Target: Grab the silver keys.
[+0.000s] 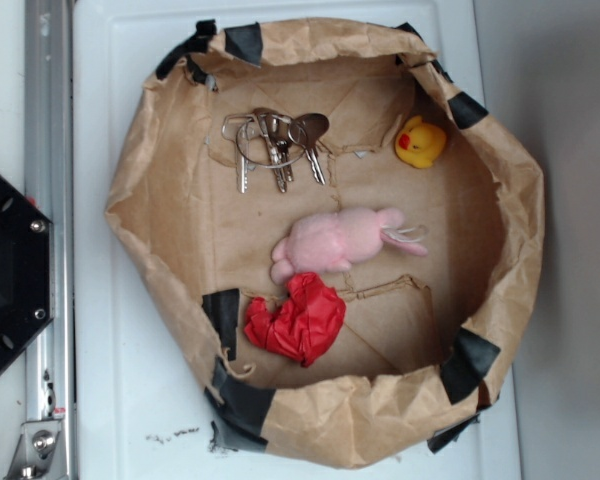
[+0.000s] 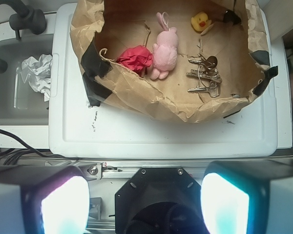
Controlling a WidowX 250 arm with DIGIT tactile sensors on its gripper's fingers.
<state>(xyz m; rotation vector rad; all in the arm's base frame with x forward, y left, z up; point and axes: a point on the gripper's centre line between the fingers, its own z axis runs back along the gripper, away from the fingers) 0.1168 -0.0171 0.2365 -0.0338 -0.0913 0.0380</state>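
The silver keys [image 1: 276, 144] lie flat on the floor of a brown paper basin [image 1: 160, 130], near its far left wall; in the wrist view the silver keys [image 2: 206, 75] sit at the right of the basin. My gripper [image 2: 144, 204] is open, its two pale glowing fingers [image 2: 63, 204] wide apart at the bottom of the wrist view, high above the black robot base and well short of the basin. Nothing is between them. The gripper does not appear in the exterior view.
In the basin are a pink plush toy [image 1: 342, 240], a crumpled red wrapper [image 1: 298, 320] and a yellow rubber duck [image 1: 421, 142]. The basin's taped paper walls [image 2: 136, 97] stand up around them. A grey bin with crumpled paper [image 2: 36, 70] stands left of the white tabletop [image 2: 161, 131].
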